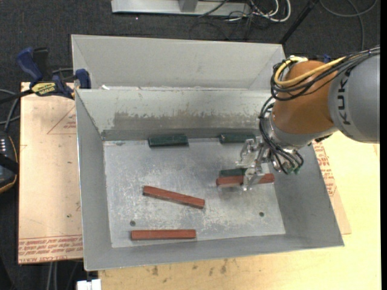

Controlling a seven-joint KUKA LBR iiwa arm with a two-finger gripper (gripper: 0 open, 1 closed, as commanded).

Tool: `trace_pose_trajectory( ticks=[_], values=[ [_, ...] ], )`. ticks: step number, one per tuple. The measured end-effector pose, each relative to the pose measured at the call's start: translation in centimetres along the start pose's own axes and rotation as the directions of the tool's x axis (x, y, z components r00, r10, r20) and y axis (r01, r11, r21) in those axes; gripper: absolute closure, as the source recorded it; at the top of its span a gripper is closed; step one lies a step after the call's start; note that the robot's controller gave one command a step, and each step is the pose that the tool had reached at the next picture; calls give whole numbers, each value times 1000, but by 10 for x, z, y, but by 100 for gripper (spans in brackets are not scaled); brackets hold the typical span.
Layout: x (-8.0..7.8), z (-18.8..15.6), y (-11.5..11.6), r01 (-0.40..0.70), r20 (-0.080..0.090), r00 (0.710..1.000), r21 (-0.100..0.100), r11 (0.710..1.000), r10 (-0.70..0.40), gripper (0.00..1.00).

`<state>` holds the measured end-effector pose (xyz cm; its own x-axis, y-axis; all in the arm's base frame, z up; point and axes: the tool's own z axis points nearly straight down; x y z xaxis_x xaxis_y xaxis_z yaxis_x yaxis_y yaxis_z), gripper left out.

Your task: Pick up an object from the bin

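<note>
1. The grey metal bin (181,101) has a flat floor under sloped walls. Only a handful of bars lie scattered on it, most of them well apart, so there is room to work.
2. The arm (302,101), with its orange wrist cover, leans in from the right over the right half of the floor.
3. Two long red-brown flat bars lie clear of it: the tilted bar (173,197) in mid-floor and the level bar (163,235) near the front wall. I'd judge a straight lift would leave both alone.
4. Two dark green bars, the left one (168,141) and the right one (233,138), sit at the foot of the back wall, also out of the way.
5. The piece that matters is the third red-brown flat bar (266,177), right of centre and directly beneath the tool. A small dark green piece (230,174) is at its left end; whether it overlaps or merely touches, I cannot tell.
6. The pincer (252,173) is low over that bar, near its middle. I cannot tell whether it is open or closed.
7. To do this well, I'd say grip across the bar's narrow width and near its middle so it won't tip. Stay off the green piece, then rise straight up.
</note>
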<state>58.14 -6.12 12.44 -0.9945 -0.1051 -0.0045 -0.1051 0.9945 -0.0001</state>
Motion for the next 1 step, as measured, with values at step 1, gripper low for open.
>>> trace_pose_trajectory(
  ticks=[1],
  values=[
    [0, -7, 0, 0, 0, 1000, 0, 1000, 0, 100]
  ],
)
